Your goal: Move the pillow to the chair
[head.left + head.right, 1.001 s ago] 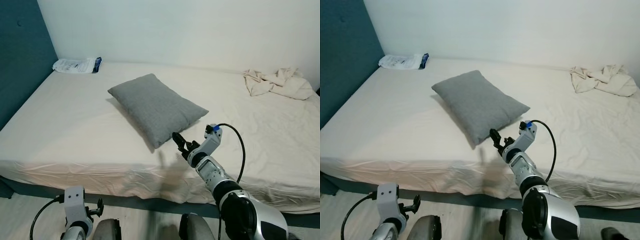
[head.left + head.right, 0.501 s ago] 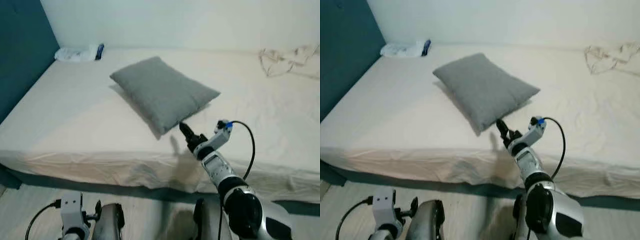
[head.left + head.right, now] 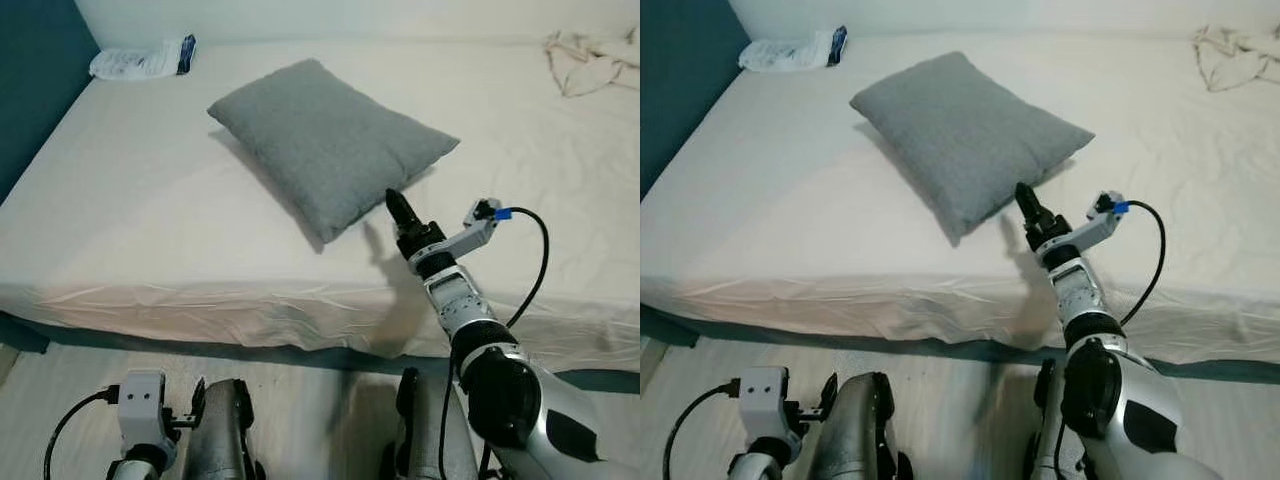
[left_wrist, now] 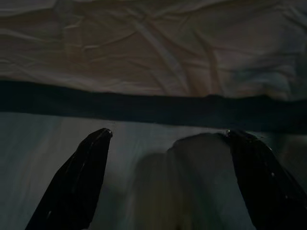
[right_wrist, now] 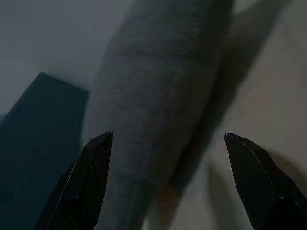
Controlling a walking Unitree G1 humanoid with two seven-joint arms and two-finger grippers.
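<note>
Nearest the camera, the left arm hangs idle low by the robot's legs; its left tool (image 4: 168, 182) points at the pale floor (image 4: 144, 143) just short of the bed's dark base, the two black fingers (image 4: 76, 187) spread wide with nothing between them. One dark band of bed frame (image 4: 144, 108) runs across that wrist view, with the creased edge of the sheet above it.

Next out, the right arm reaches forward over the front edge of the bed (image 3: 150, 250), a single black cable (image 3: 535, 270) looping from its wrist. The right tool (image 3: 400, 210) hovers just beside the near right edge of the pillow (image 3: 325, 145), tips close to the fabric; whether they touch cannot be told. In the right wrist view its fingers (image 5: 84, 182) stand wide apart, framing the grey pillow's side, and they grip nothing.

There is one pillow, grey, lying flat and skewed on the cream sheet toward the middle of the bed, one corner aimed at the front edge. Nothing lies between it and the tool.

Farther back, one white plastic packet (image 3: 140, 60) rests near the far left corner, beside the dark teal headboard (image 3: 30, 80). At the far right, one crumpled cream cloth (image 3: 590, 60) lies well apart from the pillow.
</note>
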